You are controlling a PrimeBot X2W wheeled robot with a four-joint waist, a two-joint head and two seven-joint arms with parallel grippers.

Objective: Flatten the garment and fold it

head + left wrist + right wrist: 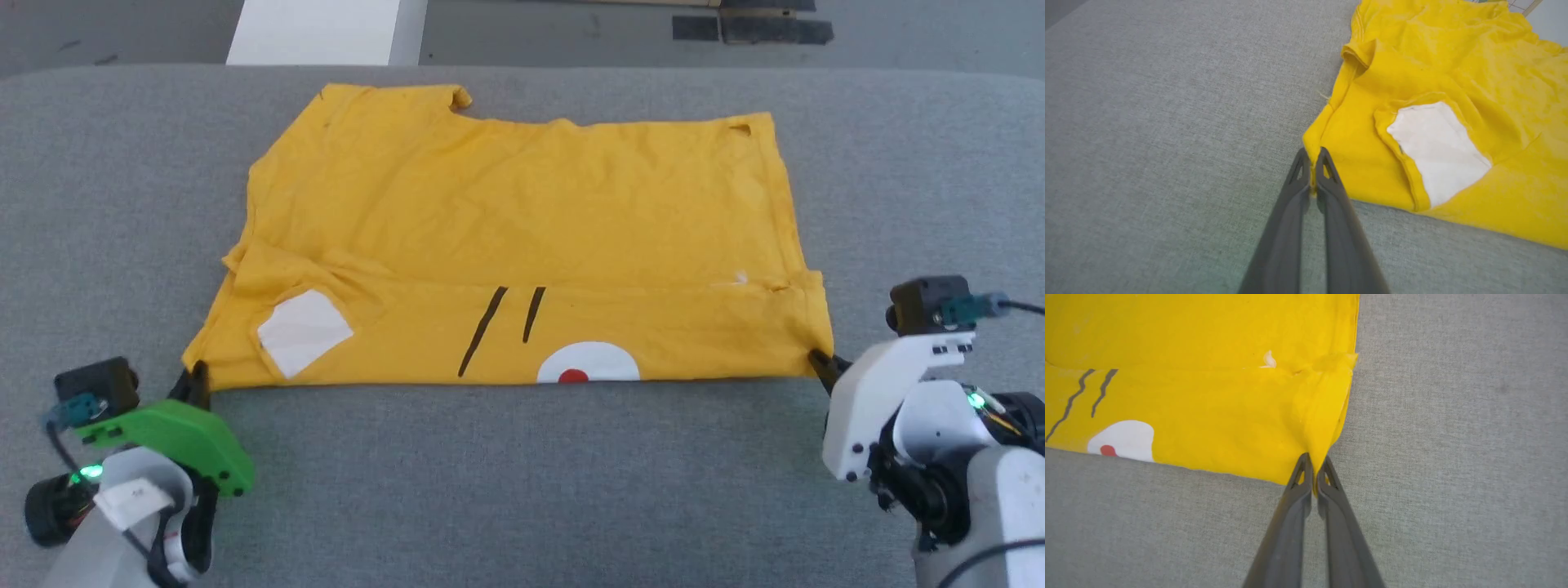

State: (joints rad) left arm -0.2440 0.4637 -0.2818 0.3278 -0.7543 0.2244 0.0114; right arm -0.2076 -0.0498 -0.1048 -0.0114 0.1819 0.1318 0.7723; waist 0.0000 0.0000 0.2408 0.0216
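Garment [522, 204]: yellow T-shirt, spread on the grey desk [522, 482], central, long side running across my front.

Condition: mostly flat, with light wrinkles over the far panel. The near strip is turned over onto the body and shows two whisker lines [498, 327], half a white muzzle [588, 363] with a red dot [573, 376], and a sleeve bearing a white patch [304, 331]. The near edge cuts straight through the muzzle, so I judge it a crease, not a hem.

Grip: left fingers [198, 377] together, clamped on the garment's near left corner. Right fingers [819, 365] together, clamped on its near right corner.

Done, by my reckoning: the flattening, and one fold along the near side.

Left to do: the far left corner curls up, the left sleeve sits rumpled, and further folds are needed for a compact packet. Midway at best.

Views compared:
- Head view: full outline, far edge, both held corners at once, and the print.
- Left wrist view: my left fingers [1327, 173] pinch a thin lip of cloth at the very corner. The rolled sleeve hem shows beside the patch [1437, 147].
- Right wrist view: my right fingers [1300, 475] bite doubled cloth, the corner drawn into a small ridge. A white fleck [1268, 359] sits on the strip's upper line, a mere speck from the head.
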